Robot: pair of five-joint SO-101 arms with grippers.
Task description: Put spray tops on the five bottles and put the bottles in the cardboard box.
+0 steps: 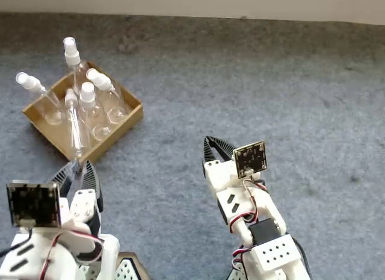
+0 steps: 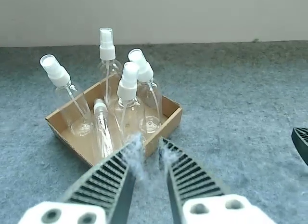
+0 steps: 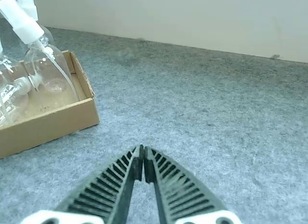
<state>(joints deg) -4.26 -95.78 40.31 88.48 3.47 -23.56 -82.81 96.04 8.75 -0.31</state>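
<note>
The cardboard box sits at the far left of the grey carpet and holds several clear bottles with white spray tops. One bottle lies flat in it; the others, such as the tall one, stand or lean. My left gripper hovers just short of the box's near corner, slightly open and holding nothing. In the left wrist view the left gripper points at the box and its bottles. My right gripper hovers over mid-table, shut and empty. The right wrist view shows the right gripper with the box off to one side.
Grey carpet covers the table, with a pale wall along its far edge. The other arm's dark fingertip shows at the edge of the left wrist view.
</note>
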